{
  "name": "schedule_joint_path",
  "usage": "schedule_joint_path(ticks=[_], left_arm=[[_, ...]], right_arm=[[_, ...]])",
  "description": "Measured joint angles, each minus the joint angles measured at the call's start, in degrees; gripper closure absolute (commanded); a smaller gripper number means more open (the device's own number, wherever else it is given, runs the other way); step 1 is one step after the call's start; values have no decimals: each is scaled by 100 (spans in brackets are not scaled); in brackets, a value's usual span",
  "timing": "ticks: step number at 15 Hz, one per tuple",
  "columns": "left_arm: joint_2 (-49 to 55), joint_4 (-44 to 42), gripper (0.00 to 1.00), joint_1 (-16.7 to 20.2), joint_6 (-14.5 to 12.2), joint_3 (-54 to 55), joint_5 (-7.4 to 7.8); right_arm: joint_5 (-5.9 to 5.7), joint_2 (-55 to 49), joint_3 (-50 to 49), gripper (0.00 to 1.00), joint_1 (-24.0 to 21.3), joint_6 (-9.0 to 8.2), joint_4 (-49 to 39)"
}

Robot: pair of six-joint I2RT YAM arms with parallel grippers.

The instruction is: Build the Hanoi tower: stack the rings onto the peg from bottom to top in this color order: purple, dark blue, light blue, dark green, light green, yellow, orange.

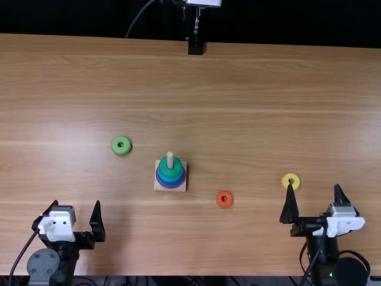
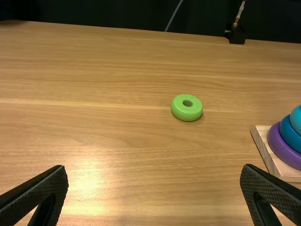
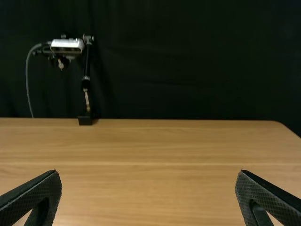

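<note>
A light brown wooden counter (image 1: 250,119) fills most of the frame. The left black end effector (image 1: 77,205), lower left, and right black end effector (image 1: 314,187), lower right, are both wide apart. Near the middle, a square wooden base (image 1: 181,188) holds round purple (image 1: 159,182), dark blue, light blue and dark green rings (image 1: 169,165), going up. A round light green ring (image 1: 116,145) lies left of them, a round yellow ring (image 1: 287,179) right, and a round orange ring (image 1: 224,204) just below centre. A thin round wooden peg (image 1: 170,159) pokes up through the pile.
</note>
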State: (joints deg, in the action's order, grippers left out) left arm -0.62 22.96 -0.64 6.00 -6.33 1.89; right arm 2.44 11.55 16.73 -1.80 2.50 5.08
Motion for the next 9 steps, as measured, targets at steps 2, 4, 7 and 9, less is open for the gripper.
schedule_joint_path(ticks=[2, 4, 7, 9], left_arm=[[0, 2, 0, 0, 4, 0, 2], [0, 0, 0, 0, 4, 0, 2], [0, 0, 0, 0, 4, 0, 2], [0, 2, 0, 0, 4, 0, 4]], right_arm=[[13, -374, -428, 0, 0, 0, 4], [17, -721, -767, 0, -74, 4, 7], [17, -1078, -1176, 0, -136, 20, -2], [22, -1086, -1410, 0, -136, 46, 13]])
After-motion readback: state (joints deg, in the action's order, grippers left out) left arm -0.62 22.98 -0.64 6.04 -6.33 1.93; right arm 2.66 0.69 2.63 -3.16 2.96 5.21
